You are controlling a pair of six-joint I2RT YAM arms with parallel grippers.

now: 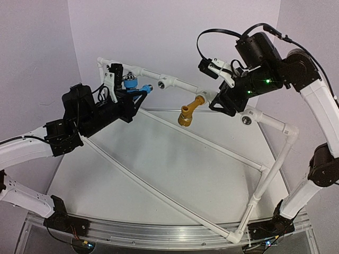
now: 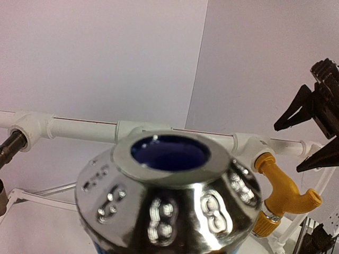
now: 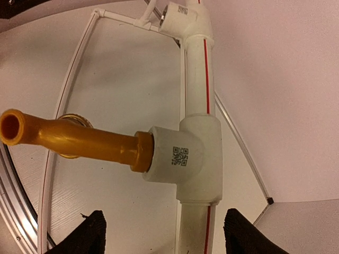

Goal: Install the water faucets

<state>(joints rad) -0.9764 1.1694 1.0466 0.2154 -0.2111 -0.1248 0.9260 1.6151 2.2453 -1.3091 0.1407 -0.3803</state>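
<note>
The blue faucet (image 1: 131, 83), with a chrome knob, is held up in my left gripper (image 1: 139, 94), close in front of the white pipe frame's top rail (image 1: 150, 73). In the left wrist view the knob (image 2: 169, 201) fills the lower frame and hides my fingers. The mustard-yellow faucet (image 1: 189, 112) sits screwed into a white tee (image 3: 185, 153), spout pointing out over the table; it also shows in the right wrist view (image 3: 79, 140) and the left wrist view (image 2: 280, 190). My right gripper (image 3: 167, 235) is open, its fingertips (image 3: 87, 235) straddling the pipe just below that tee. I cannot make out the black faucet.
The top rail carries an open tee socket (image 1: 165, 82) between the two faucets and another open socket (image 1: 247, 120) at the right. A dark metal stub (image 2: 10, 148) sticks out of a tee at the left. Thin frame rails (image 1: 159, 193) cross the table. Walls stand close behind.
</note>
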